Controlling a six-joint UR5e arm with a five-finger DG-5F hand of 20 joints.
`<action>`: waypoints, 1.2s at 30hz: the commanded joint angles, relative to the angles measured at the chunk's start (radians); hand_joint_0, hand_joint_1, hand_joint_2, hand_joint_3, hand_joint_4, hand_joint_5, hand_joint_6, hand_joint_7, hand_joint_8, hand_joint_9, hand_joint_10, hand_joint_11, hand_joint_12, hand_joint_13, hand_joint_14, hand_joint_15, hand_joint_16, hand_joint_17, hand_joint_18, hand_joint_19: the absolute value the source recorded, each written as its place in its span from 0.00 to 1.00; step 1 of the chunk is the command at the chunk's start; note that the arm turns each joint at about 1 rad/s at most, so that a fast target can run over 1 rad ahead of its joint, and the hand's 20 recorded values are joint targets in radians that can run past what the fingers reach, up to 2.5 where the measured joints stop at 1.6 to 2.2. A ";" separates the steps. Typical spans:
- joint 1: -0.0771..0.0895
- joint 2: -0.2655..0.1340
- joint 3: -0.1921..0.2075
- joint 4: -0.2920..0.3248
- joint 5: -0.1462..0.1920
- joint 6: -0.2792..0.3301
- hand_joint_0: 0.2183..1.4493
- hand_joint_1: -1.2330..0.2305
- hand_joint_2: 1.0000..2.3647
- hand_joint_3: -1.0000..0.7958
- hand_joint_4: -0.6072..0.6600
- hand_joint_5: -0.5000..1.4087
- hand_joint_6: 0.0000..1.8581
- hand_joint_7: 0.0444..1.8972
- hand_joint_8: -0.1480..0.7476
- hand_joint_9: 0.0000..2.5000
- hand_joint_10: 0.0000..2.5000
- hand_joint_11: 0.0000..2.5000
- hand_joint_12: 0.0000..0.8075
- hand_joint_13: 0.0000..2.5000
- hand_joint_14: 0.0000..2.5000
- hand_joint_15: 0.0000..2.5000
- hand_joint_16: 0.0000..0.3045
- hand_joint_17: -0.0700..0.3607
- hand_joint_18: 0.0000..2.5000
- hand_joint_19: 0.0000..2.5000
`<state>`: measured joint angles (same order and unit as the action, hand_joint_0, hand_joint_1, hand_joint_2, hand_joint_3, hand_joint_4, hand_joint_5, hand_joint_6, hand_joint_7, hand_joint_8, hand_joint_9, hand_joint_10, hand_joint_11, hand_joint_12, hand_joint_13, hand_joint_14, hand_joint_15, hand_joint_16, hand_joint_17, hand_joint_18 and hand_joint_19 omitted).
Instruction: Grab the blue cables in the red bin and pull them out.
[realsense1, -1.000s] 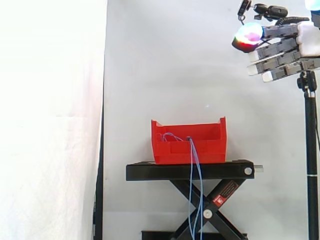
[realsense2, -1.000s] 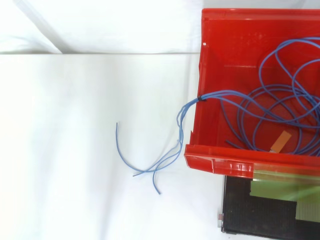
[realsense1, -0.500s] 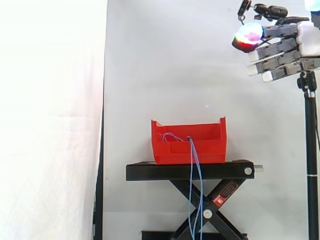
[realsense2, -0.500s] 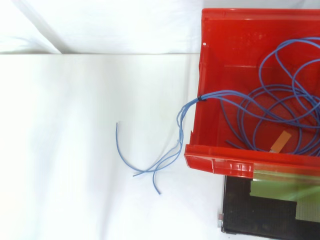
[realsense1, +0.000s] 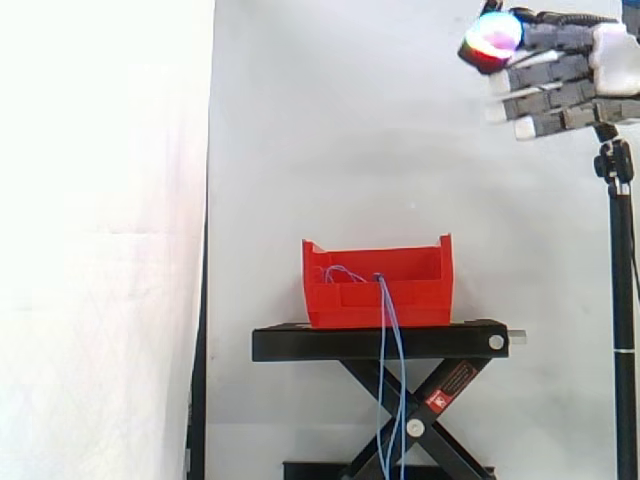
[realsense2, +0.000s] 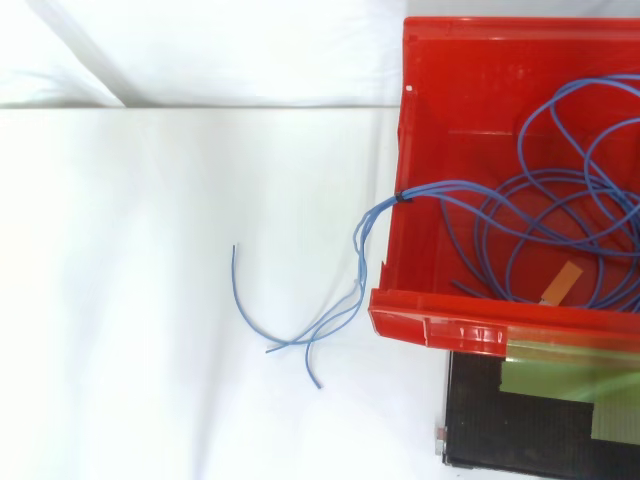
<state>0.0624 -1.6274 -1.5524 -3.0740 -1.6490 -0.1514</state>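
We see hand (realsense1: 555, 95) high above stand's (realsense1: 330, 343) right end, fingers straight, empty. Blue cables (realsense2: 560, 200) coil in red bin (realsense1: 425, 300); bundle drapes over its wall: likely grab spot.

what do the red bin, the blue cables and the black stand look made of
Red bin: likely moulded plastic, smooth with a slight sheen on its rim. Blue cables: thin wire in a plastic-looking sheath, coiling and drooping loosely. Black stand: probably painted metal, given its rigid scissor legs.
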 joint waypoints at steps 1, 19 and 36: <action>0.016 -0.011 0.000 0.072 0.002 -0.004 0.46 0.35 0.00 0.00 0.62 0.42 0.00 0.07 0.42 0.14 0.00 0.07 0.39 0.05 0.00 0.09 0.15 0.39 0.02 0.16; 0.073 -0.049 0.000 0.092 0.106 -0.060 0.46 0.35 0.00 0.00 0.62 0.42 0.00 0.07 0.42 0.14 0.00 0.07 0.39 0.05 0.00 0.09 0.15 0.39 0.02 0.16; 0.074 -0.098 0.000 0.061 -0.040 -0.113 0.46 0.35 0.00 0.00 0.62 0.43 0.00 0.08 0.42 0.15 0.00 0.07 0.39 0.05 0.00 0.09 0.15 0.39 0.02 0.16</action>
<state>0.1380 -1.7254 -1.5522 -3.0043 -1.6533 -0.2593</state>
